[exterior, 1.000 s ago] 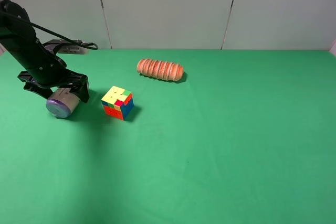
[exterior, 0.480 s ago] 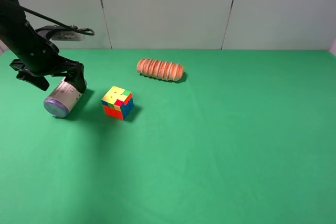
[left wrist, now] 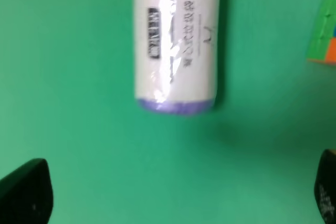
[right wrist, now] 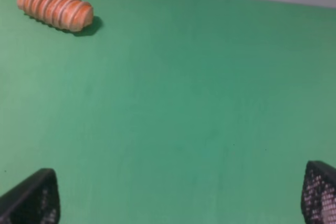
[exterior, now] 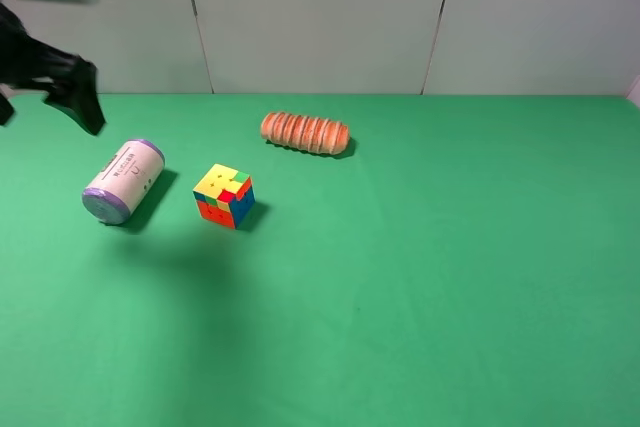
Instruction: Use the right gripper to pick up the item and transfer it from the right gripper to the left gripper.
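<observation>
Exterior high view: the can lies on its side on the green desk, near the far left, just beside the puzzle cube.
Left gripper: lifted clear of the can and pulled back toward the far left corner; a second ago it sat low over the can.
Left gripper state: fingers spread wide, holding nothing; the left wrist view shows the can below, between the two fingertips.
Right gripper: fingers apart, empty, over bare desk, with the orange ribbed roll well away.
Meaning for the task: the can appears released onto the desk; neither gripper holds it.
</observation>
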Available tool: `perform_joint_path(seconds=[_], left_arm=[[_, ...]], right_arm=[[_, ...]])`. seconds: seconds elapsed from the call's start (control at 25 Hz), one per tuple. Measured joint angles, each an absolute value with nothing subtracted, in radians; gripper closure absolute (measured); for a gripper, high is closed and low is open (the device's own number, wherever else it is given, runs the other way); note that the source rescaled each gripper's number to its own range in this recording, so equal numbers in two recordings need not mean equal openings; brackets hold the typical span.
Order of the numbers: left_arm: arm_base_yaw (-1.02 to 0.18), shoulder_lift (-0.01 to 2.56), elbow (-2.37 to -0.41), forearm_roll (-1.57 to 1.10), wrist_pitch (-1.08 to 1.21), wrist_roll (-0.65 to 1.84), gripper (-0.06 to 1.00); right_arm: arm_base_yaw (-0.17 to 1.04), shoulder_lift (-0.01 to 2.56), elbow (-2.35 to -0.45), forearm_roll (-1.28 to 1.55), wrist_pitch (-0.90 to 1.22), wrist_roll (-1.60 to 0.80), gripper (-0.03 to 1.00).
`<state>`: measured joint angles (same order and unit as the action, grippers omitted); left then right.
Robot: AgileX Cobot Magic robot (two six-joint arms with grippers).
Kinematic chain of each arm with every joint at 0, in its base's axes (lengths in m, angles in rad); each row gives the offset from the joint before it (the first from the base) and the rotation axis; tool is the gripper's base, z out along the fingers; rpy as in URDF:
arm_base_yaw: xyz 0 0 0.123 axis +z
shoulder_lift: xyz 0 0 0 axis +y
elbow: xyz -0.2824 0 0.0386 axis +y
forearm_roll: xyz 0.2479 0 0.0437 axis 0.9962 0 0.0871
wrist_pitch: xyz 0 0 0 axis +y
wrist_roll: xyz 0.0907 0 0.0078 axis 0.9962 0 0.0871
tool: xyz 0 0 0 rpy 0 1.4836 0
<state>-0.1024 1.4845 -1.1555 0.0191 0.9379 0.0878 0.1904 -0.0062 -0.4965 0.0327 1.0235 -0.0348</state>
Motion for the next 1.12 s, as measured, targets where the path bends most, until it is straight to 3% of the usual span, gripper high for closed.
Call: perform_joint_path(seconds=[0.36,0.84,1.12], left_arm=[[-0.102,1.087,-1.115,0.045,1.044,0.076,-0.05],[-0.102,0.426,-0.711,0.020,1.059,0.058,-0.06],[-0.102,0.123,-0.571,0.009,1.060,0.053,-0.06]], right_arm=[[0.190,-0.006,-0.496,0.033,1.023,-0.035,-0.03],[0.190,-0.006,-0.496,0.033,1.023,-0.035,-0.03],[0.190,-0.006,-0.496,0.033,1.022,-0.035,-0.03]])
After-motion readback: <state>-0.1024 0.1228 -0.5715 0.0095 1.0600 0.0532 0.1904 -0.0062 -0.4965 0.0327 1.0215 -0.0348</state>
